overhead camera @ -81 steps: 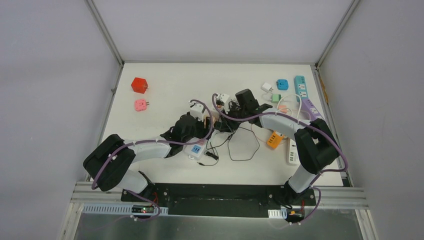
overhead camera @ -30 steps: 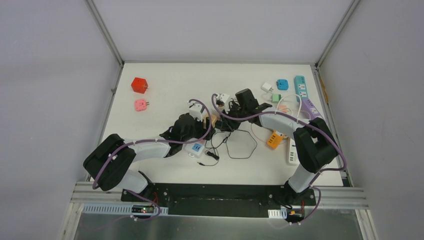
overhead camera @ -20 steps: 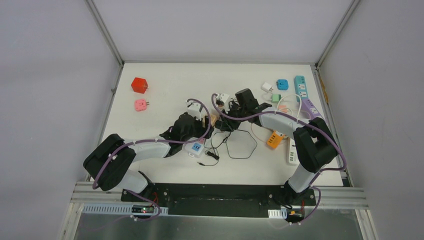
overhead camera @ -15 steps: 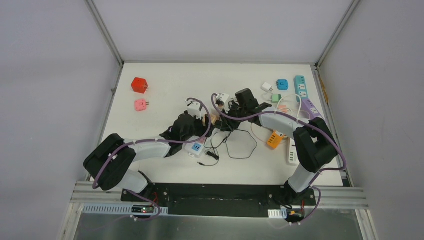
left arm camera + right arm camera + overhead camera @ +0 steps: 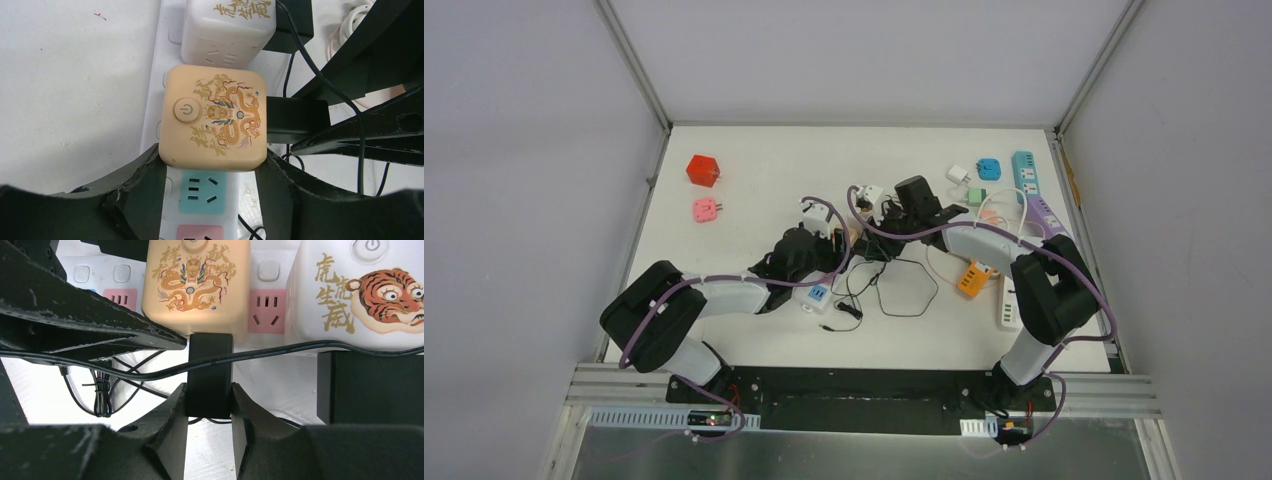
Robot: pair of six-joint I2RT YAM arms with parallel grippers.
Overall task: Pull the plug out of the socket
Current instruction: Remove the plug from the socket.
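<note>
1. Plug (image 5: 209, 365): a black block seated in the side face of the tan dragon cube (image 5: 195, 285). It sits squarely between the fingers of the right tool (image 5: 209, 390), with the cube just beyond their tips.
2. The right tool is closed partway, one finger flat on each side of the plug. It has hold of the plug and nothing else.
3. The left tool (image 5: 212, 161) straddles the near end of the same cube, fingers against both near corners, and looks to be bracing it. The cube is plugged into a white power strip (image 5: 154, 95) that runs away from that tool.
4. My reading of the step in hand: both grips are made and the pull is not yet done, since no gap shows between plug and cube.
5. The next move calls for the right tool to draw straight back, away from the cube. The left tool should pin the cube so it does not lift off the strip. A black cord (image 5: 280, 352) crosses the plug just ahead of the fingertips and may snag.
6. The right wrist view shows the hold on the plug. It also shows a white tiger cube (image 5: 370, 295) to that tool's right.
7. The left wrist view shows the fingers on the cube's corners.
8. The top view shows both arms meeting over the middle of the tabletop (image 5: 754, 160). Both grips are too small and too covered to make out there.
</note>
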